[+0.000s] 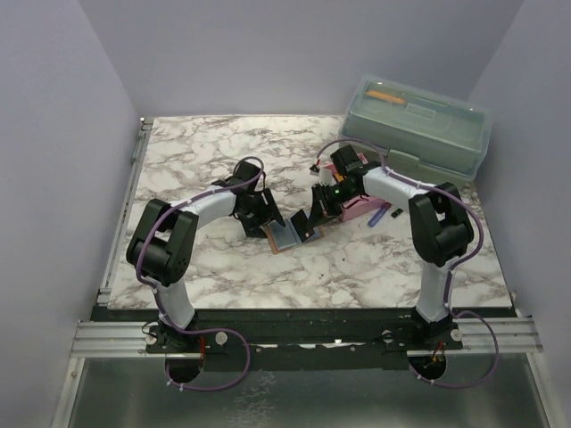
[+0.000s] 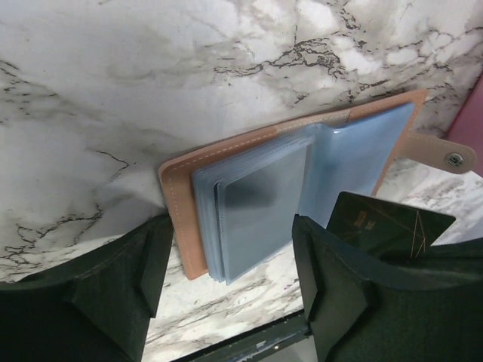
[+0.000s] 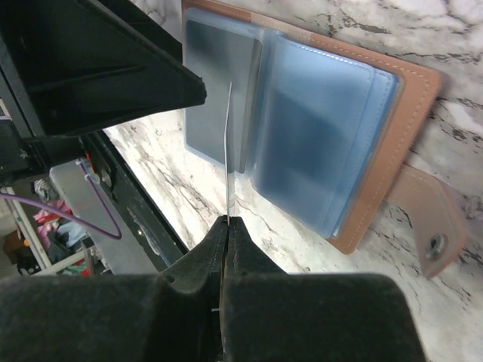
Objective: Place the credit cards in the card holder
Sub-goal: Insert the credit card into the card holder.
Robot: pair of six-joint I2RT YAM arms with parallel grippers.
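With the right gripper (image 3: 228, 222) clenched on one edge-on credit card (image 3: 229, 143) above the open card holder (image 3: 407, 98) at mid-frame on the table (image 1: 205, 160), and the left gripper (image 2: 230, 260) released just beside it, I align the card edge with the mouth of a clear sleeve (image 3: 215, 83) before advancing.
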